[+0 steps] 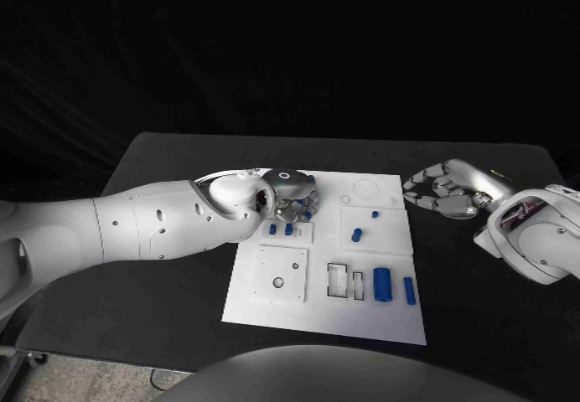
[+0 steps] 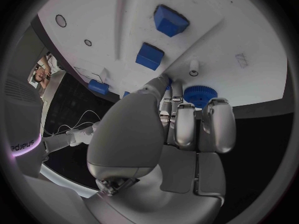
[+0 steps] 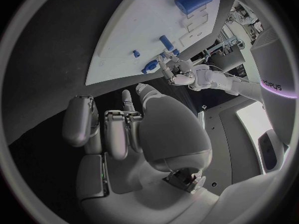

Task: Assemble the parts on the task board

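The white task board lies in the middle of the black table, with small blue parts scattered over it: two short ones near its upper left, a peg and a smaller piece toward the middle, and two longer cylinders low on its right side. The left hand hangs over the board's upper left corner, fingers curled downward; in the left wrist view its fingertips sit close to a blue toothed gear, though I cannot tell whether they actually pinch it. The right hand hovers off the board's right edge over the table, fingers curled inward and holding nothing.
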Robot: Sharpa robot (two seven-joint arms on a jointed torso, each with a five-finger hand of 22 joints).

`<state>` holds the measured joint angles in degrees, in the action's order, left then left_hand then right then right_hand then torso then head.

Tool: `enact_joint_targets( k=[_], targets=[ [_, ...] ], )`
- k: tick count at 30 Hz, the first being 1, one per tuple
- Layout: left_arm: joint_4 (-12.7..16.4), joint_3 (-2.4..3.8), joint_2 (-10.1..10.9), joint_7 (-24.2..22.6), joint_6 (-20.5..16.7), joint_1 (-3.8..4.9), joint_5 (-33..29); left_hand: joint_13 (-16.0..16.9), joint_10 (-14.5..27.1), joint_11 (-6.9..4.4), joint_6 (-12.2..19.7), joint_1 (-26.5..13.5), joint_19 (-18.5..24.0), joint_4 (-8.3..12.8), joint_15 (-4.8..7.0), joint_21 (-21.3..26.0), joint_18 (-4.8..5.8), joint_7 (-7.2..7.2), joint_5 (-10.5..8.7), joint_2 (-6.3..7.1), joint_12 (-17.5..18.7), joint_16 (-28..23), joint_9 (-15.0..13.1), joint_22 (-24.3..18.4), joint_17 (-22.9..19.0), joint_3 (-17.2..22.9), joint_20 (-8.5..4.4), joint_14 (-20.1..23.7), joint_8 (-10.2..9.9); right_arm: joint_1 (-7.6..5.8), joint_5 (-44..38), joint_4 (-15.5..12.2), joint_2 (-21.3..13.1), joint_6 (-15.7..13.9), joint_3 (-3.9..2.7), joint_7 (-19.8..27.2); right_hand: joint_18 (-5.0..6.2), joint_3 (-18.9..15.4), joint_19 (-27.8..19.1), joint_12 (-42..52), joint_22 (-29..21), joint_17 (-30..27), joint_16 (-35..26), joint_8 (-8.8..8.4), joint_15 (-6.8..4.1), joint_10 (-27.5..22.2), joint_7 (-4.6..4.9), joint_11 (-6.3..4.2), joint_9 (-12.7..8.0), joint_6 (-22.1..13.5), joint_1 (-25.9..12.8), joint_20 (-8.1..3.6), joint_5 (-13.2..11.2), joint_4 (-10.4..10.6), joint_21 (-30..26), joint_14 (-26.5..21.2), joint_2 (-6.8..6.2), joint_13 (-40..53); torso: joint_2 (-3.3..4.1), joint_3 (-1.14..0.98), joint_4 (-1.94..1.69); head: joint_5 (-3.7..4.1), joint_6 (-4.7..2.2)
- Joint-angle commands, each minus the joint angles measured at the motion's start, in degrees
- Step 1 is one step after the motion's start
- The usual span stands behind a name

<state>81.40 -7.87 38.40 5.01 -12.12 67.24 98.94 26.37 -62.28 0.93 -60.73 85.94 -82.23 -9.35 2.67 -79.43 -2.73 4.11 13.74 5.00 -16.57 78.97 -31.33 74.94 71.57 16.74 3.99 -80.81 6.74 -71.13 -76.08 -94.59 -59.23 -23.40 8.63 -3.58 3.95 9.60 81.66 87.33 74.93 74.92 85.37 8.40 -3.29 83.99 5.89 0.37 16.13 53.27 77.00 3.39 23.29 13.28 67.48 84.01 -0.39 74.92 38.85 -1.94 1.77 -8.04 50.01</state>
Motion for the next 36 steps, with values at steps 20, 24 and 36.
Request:
enact_joint_targets(
  k=[20, 24, 36],
  targets=[
    [3.3, 1.11, 6.0, -1.5, -2.2, 1.40, -2.9, -5.9, -2.9, 0.42, -0.9, -0.1, -0.3, 1.3, -0.10, 0.3, 0.02, 0.40, 1.17, -0.35, 6.4, -1.7, 1.6, 11.5, -2.5, 1.8, -0.05, 0.2, -1.0, 0.08, -0.1, 0.2, 0.1, 1.0, -0.01, -0.5, 0.89, 0.5, -0.4, -0.2, 7.8, 11.4, -0.2, -0.22, 0.38, 2.9, 0.09, 0.49, -0.1, 0.5, 0.1, -0.10, 0.2, 0.1, -0.4, 4.7, -0.31, 12.4, -0.04, 0.00, -0.18, 0.39, -0.01],
    [4.3, 1.11, 7.3, -1.3, -1.4, 1.59, -3.2, -6.2, -3.0, 0.42, -0.9, -0.2, -0.1, 1.3, -0.11, 0.6, -0.04, 0.39, 1.09, -0.25, 6.7, -1.9, 1.7, 11.4, -2.8, 1.9, -0.05, 0.3, -1.1, 0.08, 0.0, 0.3, 0.1, 1.1, -0.01, -0.5, 0.90, 0.5, -0.4, -0.2, 7.7, 11.4, -0.3, -0.22, 0.38, 2.9, 0.10, 0.48, -0.1, 0.5, 0.1, -0.09, 0.2, 0.1, -0.4, 4.7, -0.31, 12.4, -0.01, 0.03, -0.21, 0.41, -0.01],
    [6.0, 0.77, 9.7, -0.1, 0.1, 1.57, -3.4, -7.1, -3.4, 0.40, -0.9, -0.7, 0.1, 1.3, -0.12, 0.9, -0.11, 0.31, 0.34, 0.02, 7.5, -2.2, 2.1, 11.3, -3.2, 1.8, -0.04, 0.6, -1.4, 0.14, 0.0, 0.3, 0.0, 1.3, 0.00, -0.5, 0.91, 0.5, -0.4, -0.3, 7.7, 11.3, -0.3, -0.24, 0.38, 2.9, 0.11, 0.48, -0.1, 0.5, 0.1, -0.09, 0.2, 0.1, -0.5, 4.7, -0.31, 12.3, 0.03, 0.06, -0.19, 0.08, -0.01]
  ],
)
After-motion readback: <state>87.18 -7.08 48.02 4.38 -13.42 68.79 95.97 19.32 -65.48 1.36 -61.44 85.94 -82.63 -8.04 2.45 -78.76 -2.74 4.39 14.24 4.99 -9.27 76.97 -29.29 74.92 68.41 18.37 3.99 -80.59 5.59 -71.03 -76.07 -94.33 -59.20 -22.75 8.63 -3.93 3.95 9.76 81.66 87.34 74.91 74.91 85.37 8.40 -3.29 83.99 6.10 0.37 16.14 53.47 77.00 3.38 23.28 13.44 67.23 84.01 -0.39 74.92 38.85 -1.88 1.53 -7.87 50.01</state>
